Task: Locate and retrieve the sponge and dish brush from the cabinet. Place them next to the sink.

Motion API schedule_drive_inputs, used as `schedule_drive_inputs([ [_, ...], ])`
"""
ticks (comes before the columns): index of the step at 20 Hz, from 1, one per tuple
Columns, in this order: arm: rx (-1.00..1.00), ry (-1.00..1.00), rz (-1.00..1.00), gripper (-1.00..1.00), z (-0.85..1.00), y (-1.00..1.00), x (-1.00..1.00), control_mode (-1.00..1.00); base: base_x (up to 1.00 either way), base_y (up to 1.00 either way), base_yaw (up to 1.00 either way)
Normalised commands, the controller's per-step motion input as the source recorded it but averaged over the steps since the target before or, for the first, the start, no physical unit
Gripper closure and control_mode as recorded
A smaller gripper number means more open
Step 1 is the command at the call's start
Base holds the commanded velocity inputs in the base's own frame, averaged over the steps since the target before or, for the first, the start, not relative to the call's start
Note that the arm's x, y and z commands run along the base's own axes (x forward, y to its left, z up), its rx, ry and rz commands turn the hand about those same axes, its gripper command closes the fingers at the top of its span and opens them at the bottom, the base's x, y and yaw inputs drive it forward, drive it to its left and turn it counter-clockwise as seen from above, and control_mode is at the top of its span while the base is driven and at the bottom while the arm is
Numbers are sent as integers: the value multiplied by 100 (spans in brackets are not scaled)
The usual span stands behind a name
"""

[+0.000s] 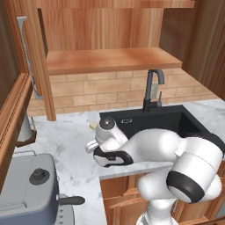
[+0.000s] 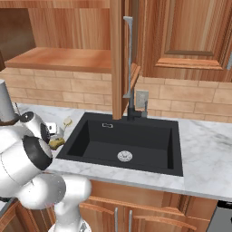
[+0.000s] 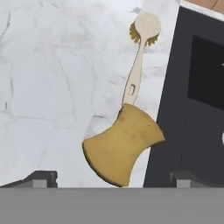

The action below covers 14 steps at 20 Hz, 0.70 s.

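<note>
Sponge: one; dish brush: one.

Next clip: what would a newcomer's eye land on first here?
In the hand view, the yellow sponge lies on the white marble counter beside the black sink, covering the end of the dish brush handle. Above it, the open gripper holds nothing. Behind, the cabinet shelf is bare.

We see a white, grey-veined marble counter, smooth and faintly glossy; a matt black sink; warm wood-grained cabinet; a porous-looking yellowish sponge; the dish brush perhaps pale plastic.
</note>
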Motion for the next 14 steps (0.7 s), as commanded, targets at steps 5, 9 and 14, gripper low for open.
schedule_drive_inputs([
  [5, 6, -1, -10, -100, 54, -15, -33, -100, 0, 0, 0],
  [9, 3, 0, -18, -100, 47, -32, -32, -100, 0, 0, 0],
  [14, 4, 0, -23, -100, 42, -39, -34, -100, 0, 0, 0],
])
